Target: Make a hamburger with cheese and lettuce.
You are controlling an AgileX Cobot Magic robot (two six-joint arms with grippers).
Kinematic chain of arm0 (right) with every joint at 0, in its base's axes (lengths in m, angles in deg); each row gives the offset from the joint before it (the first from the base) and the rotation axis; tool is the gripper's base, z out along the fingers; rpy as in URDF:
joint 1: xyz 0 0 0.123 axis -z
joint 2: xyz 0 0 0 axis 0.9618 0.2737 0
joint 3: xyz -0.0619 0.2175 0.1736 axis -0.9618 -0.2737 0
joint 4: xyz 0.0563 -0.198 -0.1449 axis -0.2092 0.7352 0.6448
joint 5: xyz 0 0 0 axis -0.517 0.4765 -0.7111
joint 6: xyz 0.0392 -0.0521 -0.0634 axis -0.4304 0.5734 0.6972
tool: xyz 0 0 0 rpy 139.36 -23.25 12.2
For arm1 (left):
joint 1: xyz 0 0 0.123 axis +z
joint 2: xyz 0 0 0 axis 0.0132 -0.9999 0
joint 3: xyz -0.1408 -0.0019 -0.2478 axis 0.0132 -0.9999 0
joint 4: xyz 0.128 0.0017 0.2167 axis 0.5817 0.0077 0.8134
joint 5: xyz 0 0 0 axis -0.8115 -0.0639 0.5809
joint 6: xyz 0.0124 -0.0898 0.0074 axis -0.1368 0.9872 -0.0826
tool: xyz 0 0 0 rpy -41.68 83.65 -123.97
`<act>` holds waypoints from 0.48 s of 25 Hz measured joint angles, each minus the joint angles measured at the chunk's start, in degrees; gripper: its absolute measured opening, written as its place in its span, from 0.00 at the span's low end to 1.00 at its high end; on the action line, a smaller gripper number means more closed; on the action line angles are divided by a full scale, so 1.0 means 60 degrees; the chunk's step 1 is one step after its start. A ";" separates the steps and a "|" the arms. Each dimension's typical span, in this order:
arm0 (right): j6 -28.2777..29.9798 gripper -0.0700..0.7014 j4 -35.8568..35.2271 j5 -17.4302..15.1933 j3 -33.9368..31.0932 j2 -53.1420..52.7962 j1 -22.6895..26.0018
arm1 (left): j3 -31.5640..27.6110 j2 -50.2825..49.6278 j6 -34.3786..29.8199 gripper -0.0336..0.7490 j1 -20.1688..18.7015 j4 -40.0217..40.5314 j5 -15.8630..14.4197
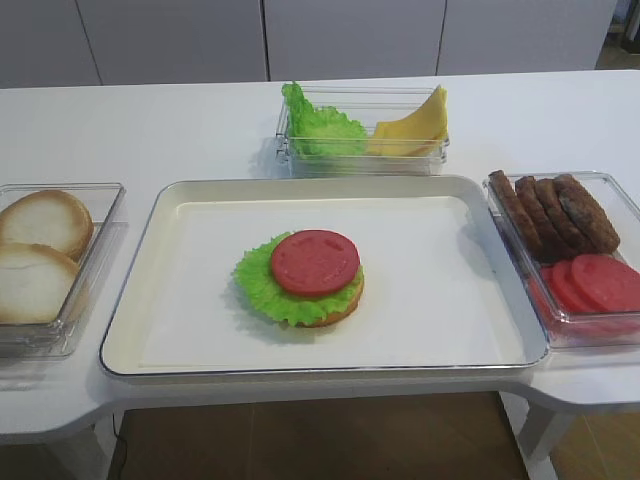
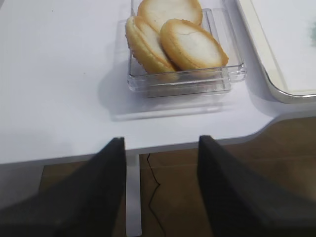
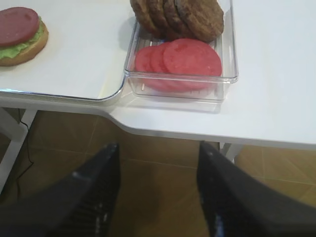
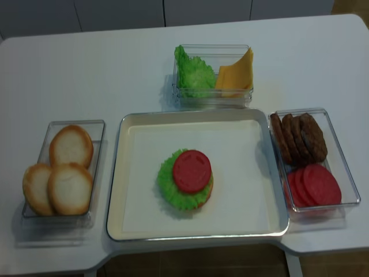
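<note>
The hamburger point(image 1: 305, 283) sits in the middle of the white tray point(image 1: 180, 330): a tan bun base, a green leaf and a red disc on top. It also shows in the overhead view point(image 4: 187, 180) and at the top left of the right wrist view point(image 3: 20, 37). The cheese point(image 1: 415, 125) and spare lettuce point(image 1: 318, 128) stand in a clear box behind the tray. My right gripper point(image 3: 158, 148) is open and empty, off the table's front edge. My left gripper point(image 2: 160, 143) is open and empty, off the front edge near the bun box. Neither gripper shows in the exterior views.
A clear box of pale bun halves point(image 1: 40, 255) stands left of the tray, also in the left wrist view point(image 2: 175, 42). A clear box with dark patties point(image 1: 555, 212) and red slices point(image 1: 595, 285) stands right of the tray. The table front has a shallow recess in its middle.
</note>
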 joint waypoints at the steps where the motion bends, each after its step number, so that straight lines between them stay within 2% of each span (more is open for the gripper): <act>1: 0.0000 0.60 0.0000 0.0000 0.0000 -0.0021 0.0000 | 0.0000 0.0000 0.0000 0.49 0.0000 0.0000 0.0000; 12: 0.0000 0.52 -0.0023 0.0000 0.0000 -0.0720 0.0000 | 0.0000 0.0000 0.0000 0.49 0.0000 0.0000 0.0000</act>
